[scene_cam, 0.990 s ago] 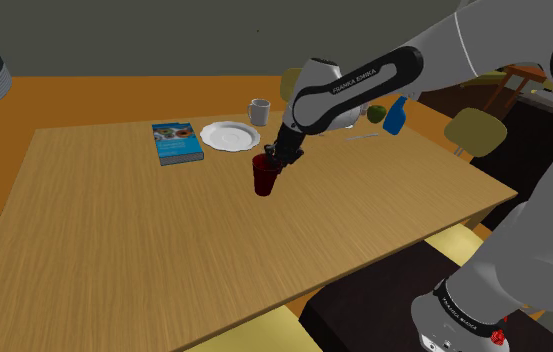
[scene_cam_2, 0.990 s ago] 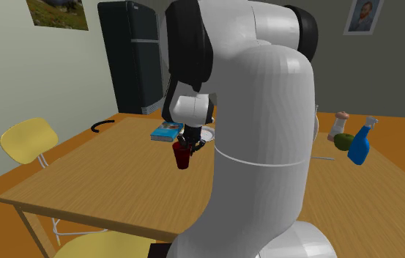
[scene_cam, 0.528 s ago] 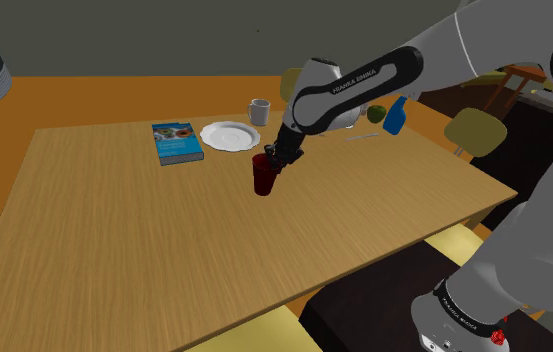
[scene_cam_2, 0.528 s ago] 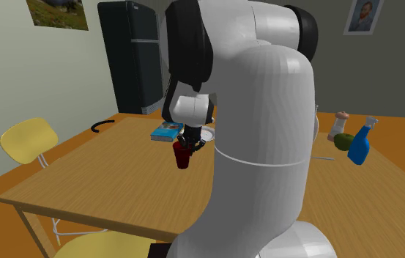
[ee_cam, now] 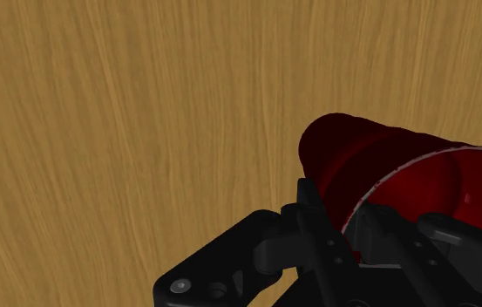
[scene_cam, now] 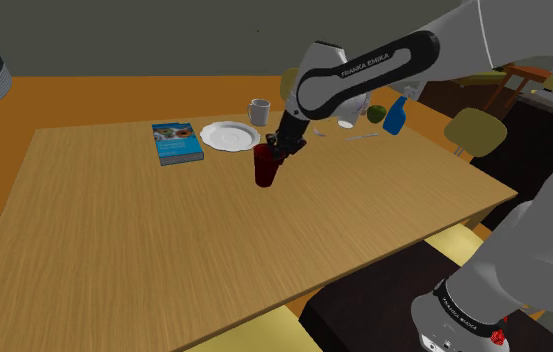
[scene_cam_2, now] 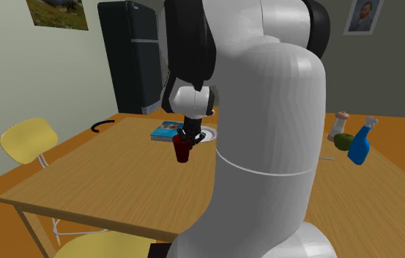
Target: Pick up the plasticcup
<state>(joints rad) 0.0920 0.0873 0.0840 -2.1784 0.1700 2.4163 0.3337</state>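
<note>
Red cup [scene_cam: 265, 167]: clamped at its rim by the gripper [scene_cam: 283, 148], seemingly just off the table [scene_cam: 114, 230], near the white plate [scene_cam: 229, 135]. Step: lifting. Next calls for a straight rise with firm grip.

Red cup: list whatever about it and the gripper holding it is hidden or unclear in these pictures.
- Wrist view: the red cup runs off the frame's edge; its base faces away.
- Shoulder view: the gripper covers part of the cup's rim; fingers too small to separate.
- Second exterior view: the white arm hides much of the table.
</note>
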